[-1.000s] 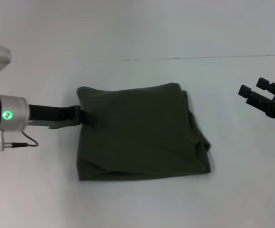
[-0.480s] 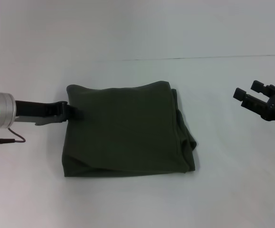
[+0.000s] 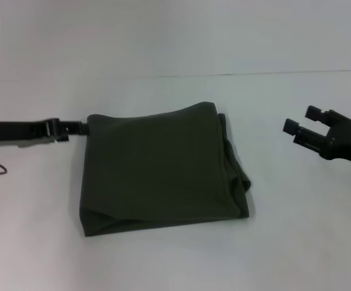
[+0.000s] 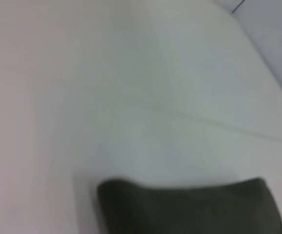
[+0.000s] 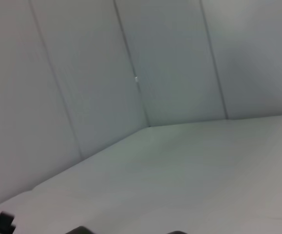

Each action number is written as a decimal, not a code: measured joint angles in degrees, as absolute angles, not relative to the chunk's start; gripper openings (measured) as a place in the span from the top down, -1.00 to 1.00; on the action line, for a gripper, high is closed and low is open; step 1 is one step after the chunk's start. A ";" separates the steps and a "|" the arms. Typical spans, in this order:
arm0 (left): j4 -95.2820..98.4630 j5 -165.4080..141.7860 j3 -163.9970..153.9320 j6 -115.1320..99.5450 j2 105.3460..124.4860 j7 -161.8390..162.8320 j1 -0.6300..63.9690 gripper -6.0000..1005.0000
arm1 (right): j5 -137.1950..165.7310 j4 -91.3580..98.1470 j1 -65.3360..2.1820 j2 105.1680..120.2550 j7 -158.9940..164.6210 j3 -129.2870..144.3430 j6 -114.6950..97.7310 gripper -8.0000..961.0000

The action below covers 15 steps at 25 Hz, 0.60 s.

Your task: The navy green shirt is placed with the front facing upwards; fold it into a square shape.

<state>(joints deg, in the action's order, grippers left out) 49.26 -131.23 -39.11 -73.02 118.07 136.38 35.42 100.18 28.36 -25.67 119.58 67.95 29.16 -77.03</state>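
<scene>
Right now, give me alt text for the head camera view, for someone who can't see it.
A dark green shirt, folded into a rough square with its plain side up, lies on a white table. The left gripper sits at the shirt's left edge near the far corner, while the right gripper hovers open, apart from the shirt on its right.

Left arm: silver metal wrist housing at frame edge, thin dark cable trailing beneath; slim black flat-fingered left gripper (image 3: 72, 127). Right arm: blocky matte-black right gripper (image 3: 304, 125), two squared prongs, small white label on body.
</scene>
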 joint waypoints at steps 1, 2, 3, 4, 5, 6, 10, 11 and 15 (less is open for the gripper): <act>51.33 -130.54 -38.43 -73.65 118.70 134.55 34.72 -0.02 | 100.13 28.24 -25.84 119.60 67.69 29.70 -77.21 -0.67; 52.76 -129.62 -38.23 -74.17 119.21 133.00 34.15 -0.14 | 100.11 28.15 -26.06 119.63 67.29 30.42 -77.47 -0.67; 54.47 -128.35 -38.00 -74.82 119.82 130.98 33.41 -0.26 | 100.11 28.03 -26.25 119.65 66.83 31.04 -77.68 -0.67; 56.25 -126.26 -37.90 -75.75 120.51 128.15 32.62 -0.38 | 100.11 27.77 -26.49 119.69 66.01 31.93 -77.96 -0.67; 57.33 -123.98 -37.83 -76.53 120.95 125.59 31.91 -0.42 | 100.10 27.53 -26.68 119.69 64.96 32.91 -78.40 -0.67; 58.16 -121.78 -37.78 -77.35 121.30 123.03 31.34 -0.47 | 100.11 27.38 -26.81 119.70 64.18 33.52 -78.84 -0.67; 58.15 -111.31 -37.22 -83.18 121.31 109.75 29.11 -0.66 | 100.09 27.28 -27.48 119.70 61.12 36.48 -82.83 -0.67; 57.57 -109.51 -36.66 -85.14 121.13 106.12 28.81 -0.71 | 100.12 27.36 -27.62 119.70 60.47 37.30 -83.94 -0.67; 53.18 -108.67 -32.09 -94.23 119.71 93.12 28.71 -0.80 | 100.24 27.74 -27.78 119.71 58.47 42.11 -87.51 -0.75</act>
<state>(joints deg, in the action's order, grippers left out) 53.18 -108.68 -32.09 -94.23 119.71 93.12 28.71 100.24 27.74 -27.78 119.71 58.47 42.11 -87.51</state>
